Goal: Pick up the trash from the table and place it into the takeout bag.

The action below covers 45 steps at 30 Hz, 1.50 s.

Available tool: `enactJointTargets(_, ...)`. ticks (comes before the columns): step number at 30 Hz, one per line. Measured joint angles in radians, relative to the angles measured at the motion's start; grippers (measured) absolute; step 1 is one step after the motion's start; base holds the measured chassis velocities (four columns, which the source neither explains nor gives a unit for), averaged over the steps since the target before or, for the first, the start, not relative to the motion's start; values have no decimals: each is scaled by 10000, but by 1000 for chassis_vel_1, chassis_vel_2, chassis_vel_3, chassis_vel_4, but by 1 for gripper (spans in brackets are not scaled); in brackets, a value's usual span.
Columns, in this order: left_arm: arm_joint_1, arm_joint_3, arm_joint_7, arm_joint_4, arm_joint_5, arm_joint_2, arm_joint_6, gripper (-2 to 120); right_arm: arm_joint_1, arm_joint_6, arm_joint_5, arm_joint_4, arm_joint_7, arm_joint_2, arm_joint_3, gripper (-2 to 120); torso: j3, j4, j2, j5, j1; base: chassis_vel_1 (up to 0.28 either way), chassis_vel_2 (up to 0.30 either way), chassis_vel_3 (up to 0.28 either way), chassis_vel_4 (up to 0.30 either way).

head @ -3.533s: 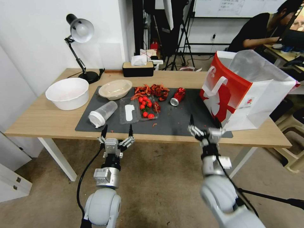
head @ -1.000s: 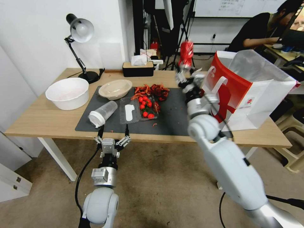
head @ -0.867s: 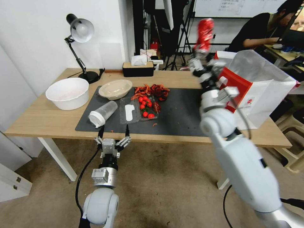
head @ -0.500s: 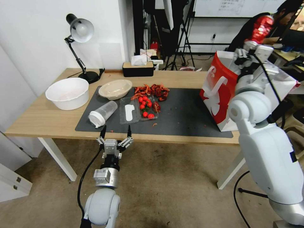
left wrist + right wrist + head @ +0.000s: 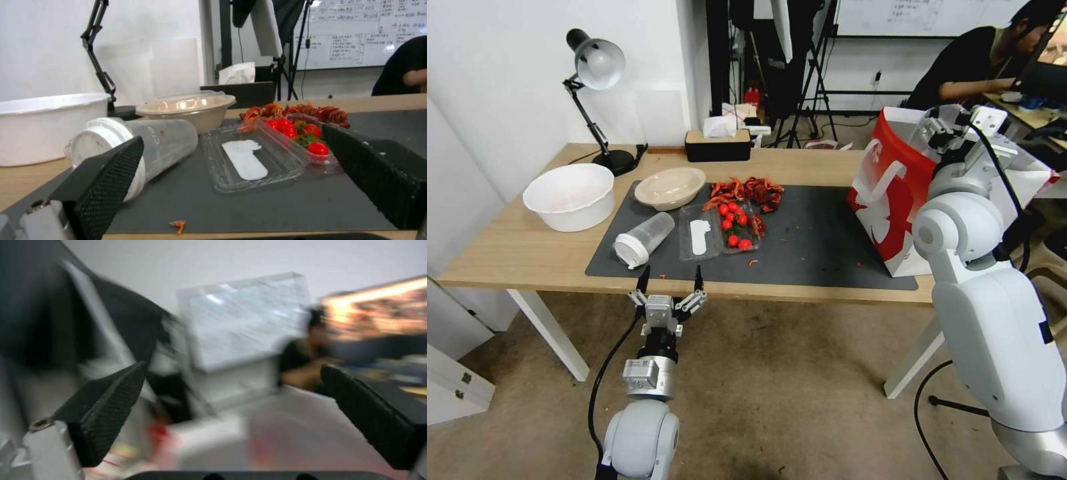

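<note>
Up at the far right end of the table (image 5: 527,253), the right gripper (image 5: 954,127) hangs over the open mouth of the bag (image 5: 894,200), its fingers (image 5: 106,406) spread wide with nothing between them. The bag stands upright on the table's right end, its near corner on the grey mat (image 5: 800,253), silvery lining showing at the top.

The left gripper (image 5: 668,283) waits low in front of the table's near edge, its fingers (image 5: 106,173) apart and empty, pointed at the clear cup (image 5: 644,239). That cup lies on its side on the mat, white lid toward the robot. Just behind it sits the beige bowl (image 5: 670,187) under a clear lid. Beside the cup an open clear clamshell (image 5: 700,233) holds small red tomatoes (image 5: 732,223), and a pile of reddish scraps (image 5: 747,190) lies just beyond it. A white bowl (image 5: 569,197) rests on the bare wood left of the mat, near a desk lamp (image 5: 594,100). A tissue box (image 5: 718,143) stands at the back edge.
</note>
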Motion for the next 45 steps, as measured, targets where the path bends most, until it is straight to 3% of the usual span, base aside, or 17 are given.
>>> enactJointTargets(2,14,-3,0,-4,0,0,-10,99,1,60,57,11,-19,1,-2,100,0,-1,0,0,0,0,0,0,0)
enactJointTargets(4,21,-1,-1,-8,0,0,-21,99,14,1098,461,71,-435,-4,-30,100,0,-1,0,0,0,0,0,0,0)
enactJointTargets(5,22,0,-2,-8,0,0,-22,99,-40,1993,872,219,-1125,-19,-15,100,0,1,0,-1,0,0,0,0,0)
enactJointTargets(6,22,0,-2,-8,0,0,-22,99,-40,1993,872,219,-1125,-19,-15,100,0,1,0,-1,0,0,0,0,0)
enactJointTargets(9,31,6,-5,-14,0,-1,-43,99,-1084,4159,1248,852,-3857,-282,83,100,-1,-5,0,0,-1,0,0,0,0)
enactJointTargets(10,31,6,-5,-14,0,-1,-43,99,-1084,4159,1248,852,-3857,-282,83,100,-1,-5,0,0,-1,0,0,0,0)
enactJointTargets(13,17,15,-6,-14,2,0,-61,99,-2853,5508,506,1467,-5579,-478,-379,100,-1,1,1,1,-1,0,0,0,0)
enactJointTargets(14,17,15,-6,-14,2,0,-61,99,-2853,5508,506,1467,-5579,-478,-379,100,-1,1,1,1,-1,0,0,0,0)
enactJointTargets(17,-14,25,-6,11,-2,0,-70,99,-4714,6935,-1516,1411,-6472,-498,-656,100,-1,-1,1,1,-1,0,0,0,0)
enactJointTargets(23,-32,10,-8,43,-28,1,-82,99,-6498,7923,-2954,1264,-6260,-275,-632,100,-2,-2,2,1,-1,0,0,0,0)
enactJointTargets(29,-63,1,-11,71,-51,0,-89,99,-7869,8343,-4128,1197,-4839,80,-343,100,-2,0,2,0,-1,0,0,0,0)
enactJointTargets(35,-74,0,-16,107,-58,0,-114,99,-8680,8682,-4319,807,-3953,342,-392,100,-1,-3,2,0,-1,0,0,0,0)
enactJointTargets(45,-85,-7,-19,108,-65,0,-124,99,-8786,8945,-4183,271,-3596,630,-569,100,0,0,0,0,-1,0,0,0,0)
